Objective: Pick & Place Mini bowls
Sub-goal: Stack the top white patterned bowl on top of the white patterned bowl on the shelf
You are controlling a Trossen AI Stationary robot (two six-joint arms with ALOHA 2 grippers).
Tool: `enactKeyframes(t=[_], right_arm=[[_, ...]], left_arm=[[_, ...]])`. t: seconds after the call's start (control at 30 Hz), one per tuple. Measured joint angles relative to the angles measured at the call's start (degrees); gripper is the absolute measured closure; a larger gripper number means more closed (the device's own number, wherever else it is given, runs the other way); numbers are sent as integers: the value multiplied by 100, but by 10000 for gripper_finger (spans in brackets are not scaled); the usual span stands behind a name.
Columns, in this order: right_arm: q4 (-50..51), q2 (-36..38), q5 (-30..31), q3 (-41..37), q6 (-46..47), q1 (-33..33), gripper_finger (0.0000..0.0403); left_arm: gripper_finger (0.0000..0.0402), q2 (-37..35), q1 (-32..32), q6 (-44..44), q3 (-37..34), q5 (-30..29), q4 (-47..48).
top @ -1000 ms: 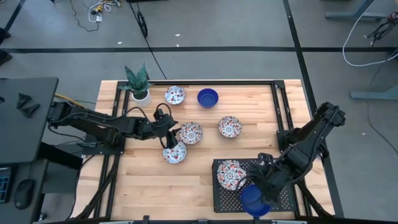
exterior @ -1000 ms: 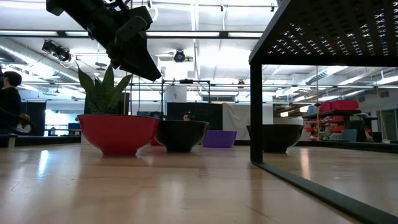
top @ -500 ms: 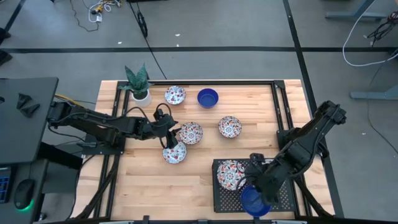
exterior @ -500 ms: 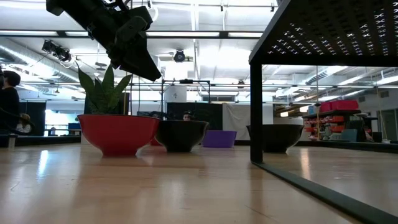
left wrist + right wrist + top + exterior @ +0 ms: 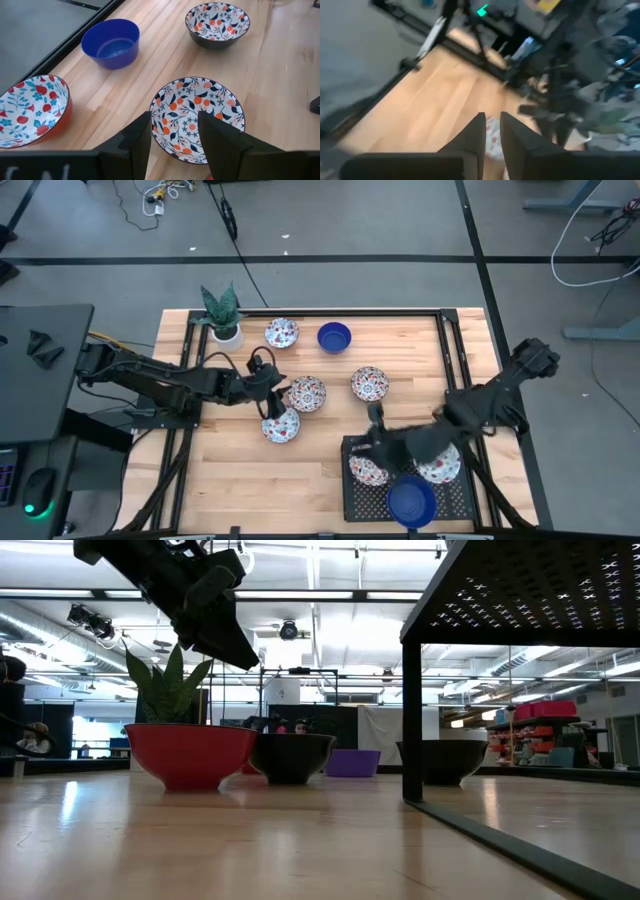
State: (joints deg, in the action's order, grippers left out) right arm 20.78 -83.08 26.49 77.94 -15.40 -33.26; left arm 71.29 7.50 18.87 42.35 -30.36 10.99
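Note:
In the high view five mini bowls rest on the table: floral ones (image 5: 282,333), (image 5: 370,383), (image 5: 306,393), (image 5: 281,425) and a cobalt blue one (image 5: 334,336). Two floral bowls (image 5: 368,469), (image 5: 440,464) and a blue bowl (image 5: 410,501) sit on the black tray (image 5: 352,500). My left gripper (image 5: 272,396) hangs open in the air over the table's middle. In its wrist view its fingers frame a floral bowl (image 5: 197,117) from above without touching it. My right gripper (image 5: 376,418) is above the tray's far left corner, its fingers (image 5: 492,122) a narrow gap apart, holding nothing.
A small white pot with a green plant (image 5: 224,320) stands at the table's far left corner. Black rails (image 5: 446,350) run along the table's edges. Bare wood (image 5: 240,480) lies near the left of the tray. The low view shows my left gripper (image 5: 215,615) raised above the bowls.
My right arm has swung quickly from over the blue bowl on the tray toward the table's left and far side. A second floral bowl on the tray, earlier under the arm, now shows. The blue bowl stays where it was.

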Motion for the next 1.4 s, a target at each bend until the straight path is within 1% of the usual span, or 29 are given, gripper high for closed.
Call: enactKeyframes(t=[0.1, 0.2, 0.27, 0.37, 0.43, 0.5, 0.6, 0.67, 0.73, 0.8, 0.87, 0.97, 1.03, 1.07, 1.17, 1.2, 1.3, 1.33, 1.4], right_arm=[[-1022, 132, -208, -701, -55, 636, 348], [-1936, 252, -225, -1327, 45, 1312, 349], [-2538, 326, -231, -1613, 263, 1774, 349], [-2803, 336, -210, -1774, 972, 2439, 348], [-2699, 336, -120, -1776, 1467, 2817, 346], [-2525, 336, -101, -1776, 1726, 3107, 344], [-2141, 336, -123, -1776, 1787, 3373, 339], [-1840, 336, -142, -1777, 1796, 3496, 336], [-1798, 327, -150, -1903, 1797, 3558, 332], [-2034, 320, -150, -2178, 1798, 3578, 328], [-2483, 314, -166, -2483, 1814, 3576, 325], [-3187, 314, -226, -2964, 1974, 3572, 320], [-3567, 314, -237, -3267, 2148, 3548, 317], [-3811, 314, -291, -3418, 2246, 3538, 316], [-4413, 314, -682, -3786, 2533, 3491, 316], [-4570, 314, -843, -3888, 2606, 3476, 316], [-4988, 314, -1130, -4116, 2697, 3391, 316], [-5094, 314, -1158, -4177, 2697, 3354, 315], [-5194, 314, -1159, -4254, 2691, 3289, 315]], left_arm=[[236, 0, 26, -2, 0, -43, 1], [236, 0, 26, 0, 0, -49, 7], [236, 1, 25, 0, 0, -51, 6], [236, 2, 25, 1, 0, -51, 12], [236, 2, 25, 9, 0, -51, 12], [236, 1, 25, 36, 0, -51, 14], [236, 0, 25, 108, 0, -70, 57], [236, 2, 25, 195, 0, -164, 163], [236, 2, 25, 338, 0, -324, 386], [236, 1, 21, 522, 0, -517, 710], [236, 2, -23, 809, 0, -745, 1057], [236, 1, -276, 1305, 0, -873, 1589], [237, 2, -600, 1499, 0, -688, 1822], [237, 0, -805, 1493, 0, -468, 1889], [243, 2, -1475, 1174, 0, 108, 1840], [245, 2, -1693, 958, 0, 216, 1801], [249, 2, -2328, -163, 0, 530, 1467], [249, 2, -2540, -516, 0, 754, 1285], [246, 2, -2929, -1065, 0, 1437, 855]])
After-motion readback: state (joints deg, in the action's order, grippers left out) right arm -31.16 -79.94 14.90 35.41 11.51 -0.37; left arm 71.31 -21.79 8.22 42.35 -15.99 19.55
